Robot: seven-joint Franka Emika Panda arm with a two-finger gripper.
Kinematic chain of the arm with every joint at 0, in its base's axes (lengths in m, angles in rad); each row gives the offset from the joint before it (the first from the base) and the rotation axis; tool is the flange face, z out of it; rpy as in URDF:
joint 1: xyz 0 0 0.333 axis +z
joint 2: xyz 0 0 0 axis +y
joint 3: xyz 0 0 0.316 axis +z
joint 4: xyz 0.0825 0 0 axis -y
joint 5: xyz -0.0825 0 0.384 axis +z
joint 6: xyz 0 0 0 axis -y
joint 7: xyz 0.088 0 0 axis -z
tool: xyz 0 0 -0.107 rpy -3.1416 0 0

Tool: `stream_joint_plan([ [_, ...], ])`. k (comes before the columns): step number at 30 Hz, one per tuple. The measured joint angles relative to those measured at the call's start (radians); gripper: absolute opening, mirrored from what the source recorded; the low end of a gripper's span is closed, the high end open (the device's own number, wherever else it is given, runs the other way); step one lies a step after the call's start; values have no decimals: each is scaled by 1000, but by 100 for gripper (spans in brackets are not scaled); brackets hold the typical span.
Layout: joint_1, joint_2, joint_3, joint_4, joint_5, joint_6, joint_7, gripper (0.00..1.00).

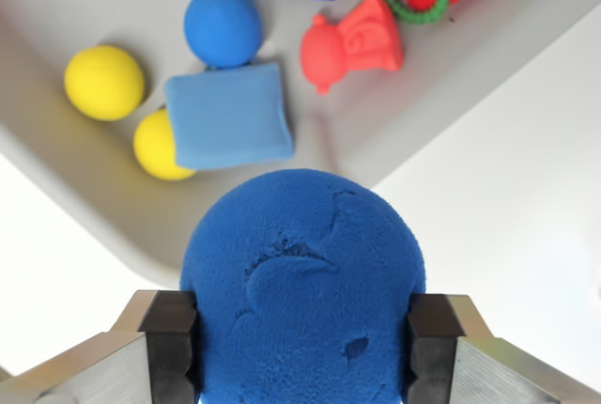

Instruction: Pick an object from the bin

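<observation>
Blue dented foam ball (302, 282) sits pinched in our pincer (302, 348), raised above the grey plastic bin (94, 207) edge, so we should keep squeeze steady and lift straight clear of the rim before swinging over the white surface (526, 216).

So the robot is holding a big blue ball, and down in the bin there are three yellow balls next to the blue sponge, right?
Almost. The gripper does hold the big blue foam ball, but the wrist view shows only two yellow balls in the bin: one at the wrist view's left and one partly tucked under the light blue sponge. The other ball there is blue.
</observation>
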Motion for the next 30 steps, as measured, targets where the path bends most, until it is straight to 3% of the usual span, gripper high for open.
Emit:
stream_joint_plan([
  [10, 0, -9, -3, 27, 0, -37, 0, 0],
  [30, 0, -9, -3, 29, 0, -39, 0, 0],
])
